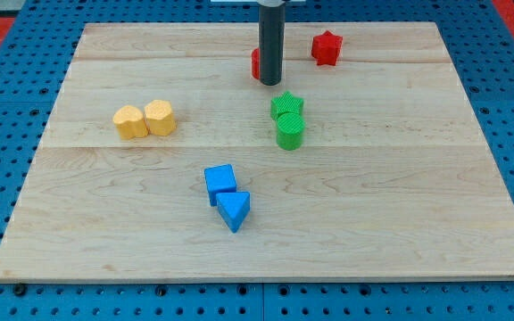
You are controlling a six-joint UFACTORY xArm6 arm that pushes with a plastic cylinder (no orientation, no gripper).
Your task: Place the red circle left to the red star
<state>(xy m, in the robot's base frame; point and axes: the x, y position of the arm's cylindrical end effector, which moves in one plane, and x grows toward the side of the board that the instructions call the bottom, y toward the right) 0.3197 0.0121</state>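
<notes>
Lower centre of the frame we see a blue triangle (234, 210) touching a blue cube (220, 181). Mid-left: two yellow blocks (145, 119) side by side, touching. Centre: green cylinder (290, 130) against a green star (287, 105). Upper centre, my tip (270, 82) sits right in front of the red circle (256, 62), mostly hiding it. No hand here, just a rod. Red star (327, 47) upper right, apart.
</notes>
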